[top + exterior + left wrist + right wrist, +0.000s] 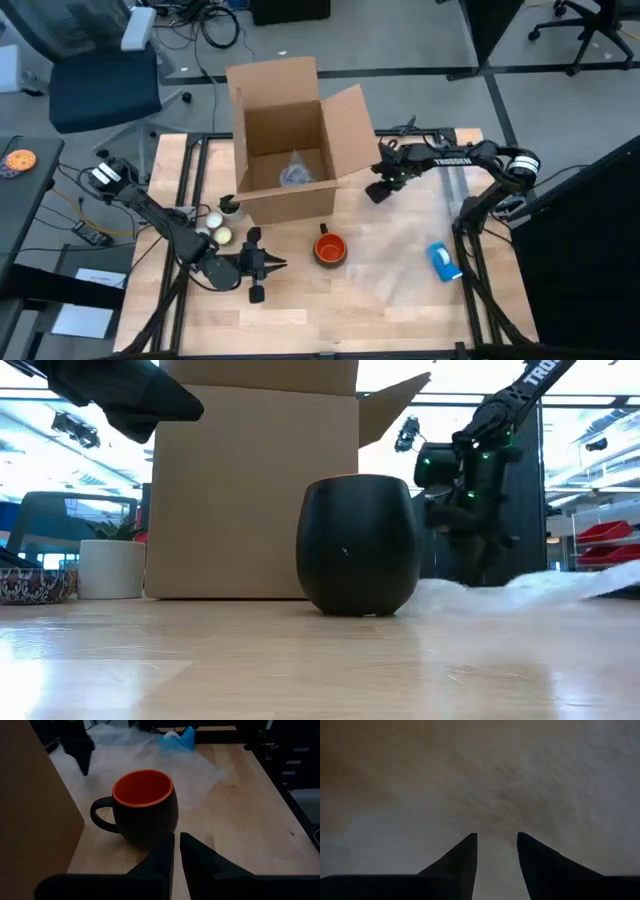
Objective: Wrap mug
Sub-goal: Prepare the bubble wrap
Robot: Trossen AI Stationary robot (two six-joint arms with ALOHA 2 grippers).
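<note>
The mug (330, 249), dark outside and orange inside, stands upright on its base on the wooden table (300, 310). Its handle (100, 815) points toward the cardboard box. My left gripper (283, 264) hangs above rim height to the mug's left, fingers shut and pointing at it, a short way off; the left wrist view shows the fingertips (177, 836) just short of the mug (145, 805). A clear wrap sheet (420, 235) lies spread right of the mug. My right gripper (378, 192) hangs open above the sheet's far left part (495, 780), near the box.
An open cardboard box (290, 140) with something pale inside stands at the back centre. A small white pot (230, 207) and a pale ball (222, 235) sit left of the box's near corner. A blue tape dispenser (445, 260) rests on the table just right of the wrap.
</note>
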